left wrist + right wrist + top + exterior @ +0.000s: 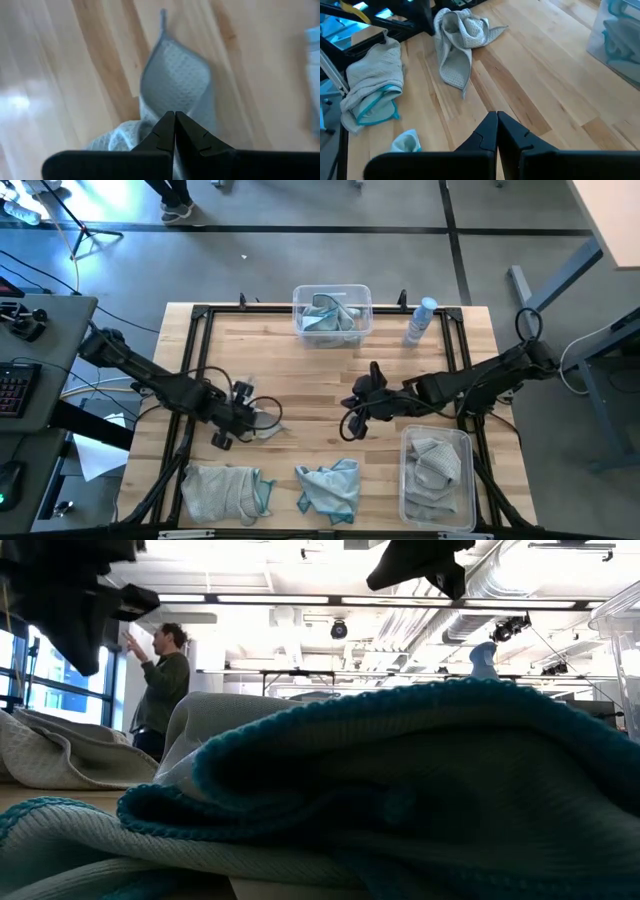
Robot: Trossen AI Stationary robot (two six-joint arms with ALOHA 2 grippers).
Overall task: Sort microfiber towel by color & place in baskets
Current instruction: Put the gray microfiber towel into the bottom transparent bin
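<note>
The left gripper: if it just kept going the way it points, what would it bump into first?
Probably the grey towel on the table. The shut left gripper points down at that cloth in its wrist view, with nothing between; how far off is hard to tell.

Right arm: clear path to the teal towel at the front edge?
Probably yes. The right gripper, shut and empty, hangs over bare wood just behind the teal towel; nothing stands between them. The left gripper is off to the side.

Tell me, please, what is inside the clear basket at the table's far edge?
Crumpled teal-edged towels fill the far basket. How many there are, and whatever lies beneath them, is covered from view.
</note>
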